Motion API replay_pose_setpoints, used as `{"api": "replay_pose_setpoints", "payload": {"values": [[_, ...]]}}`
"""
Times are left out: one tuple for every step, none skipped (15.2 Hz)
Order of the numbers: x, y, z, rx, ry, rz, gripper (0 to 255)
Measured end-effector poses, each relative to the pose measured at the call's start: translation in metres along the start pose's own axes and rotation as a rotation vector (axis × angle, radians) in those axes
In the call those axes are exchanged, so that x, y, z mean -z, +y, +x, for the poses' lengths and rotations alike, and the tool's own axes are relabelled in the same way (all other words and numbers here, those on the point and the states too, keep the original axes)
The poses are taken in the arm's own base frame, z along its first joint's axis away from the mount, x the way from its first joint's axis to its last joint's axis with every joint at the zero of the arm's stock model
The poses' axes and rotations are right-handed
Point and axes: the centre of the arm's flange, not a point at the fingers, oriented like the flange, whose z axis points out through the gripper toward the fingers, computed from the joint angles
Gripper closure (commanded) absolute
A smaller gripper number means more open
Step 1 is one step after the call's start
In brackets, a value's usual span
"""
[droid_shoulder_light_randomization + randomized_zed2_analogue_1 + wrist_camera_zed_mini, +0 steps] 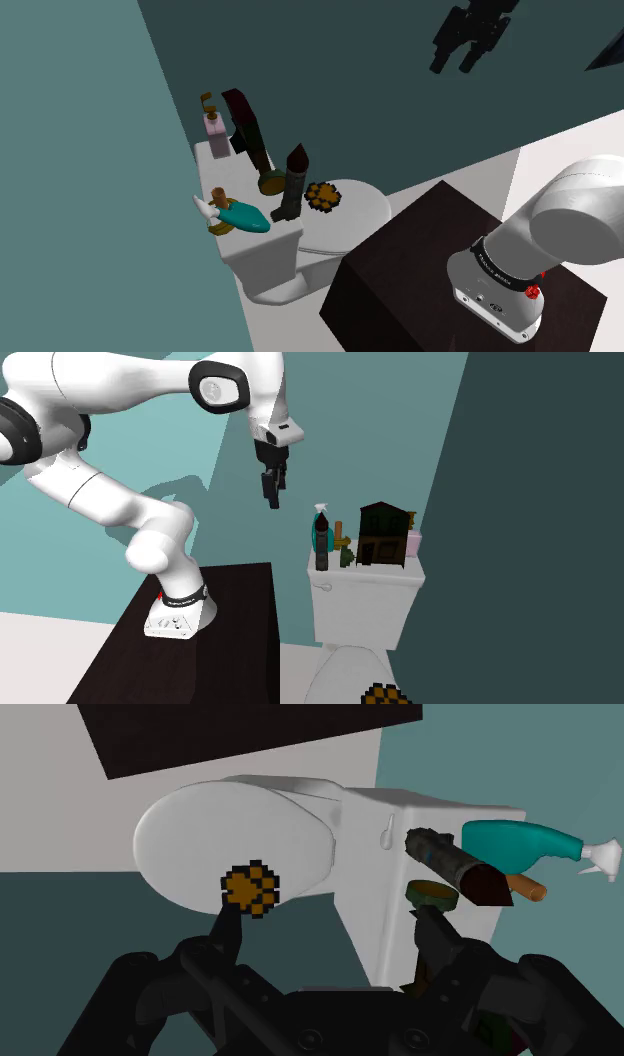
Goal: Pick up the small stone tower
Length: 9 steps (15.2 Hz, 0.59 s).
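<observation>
While your gripper (452, 62) hung at the shoulder view's upper right, fingers wide and empty, the small stone tower (291, 185) stood untouched on the toilet tank (215, 170) left of centre, the pick not yet begun.

Fat white arm (110, 502), dark rings (222, 388) seen at the joints, small red dot (533, 292) near the foot, black two-finger gripper (272, 500)

A white toilet (360, 215) stood against teal walls, an orange-and-black pixelated token (322, 196) lying on its closed lid, while its tank (262, 245) carried a teal spray bottle (243, 215) with a white nozzle, a dark model house (382, 535) and a small pink box (214, 124).
</observation>
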Motion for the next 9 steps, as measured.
{"api": "replay_pose_setpoints", "payload": {"values": [[0.000,0.000,0.000,0.000,0.000,0.000,0],[-0.005,-0.004,-0.002,0.011,0.012,0.003,0],[-0.014,-0.009,-0.004,0.028,0.031,0.007,0],[-0.022,-0.013,-0.003,0.047,0.056,0.012,0],[-0.034,-0.022,-0.006,0.068,0.082,0.017,0],[-0.046,-0.027,-0.007,0.090,0.109,0.023,0],[-0.058,-0.030,-0.009,0.113,0.137,0.029,0],[-0.068,-0.038,-0.012,0.135,0.166,0.035,0],[-0.078,-0.042,-0.013,0.158,0.194,0.041,0]]}}
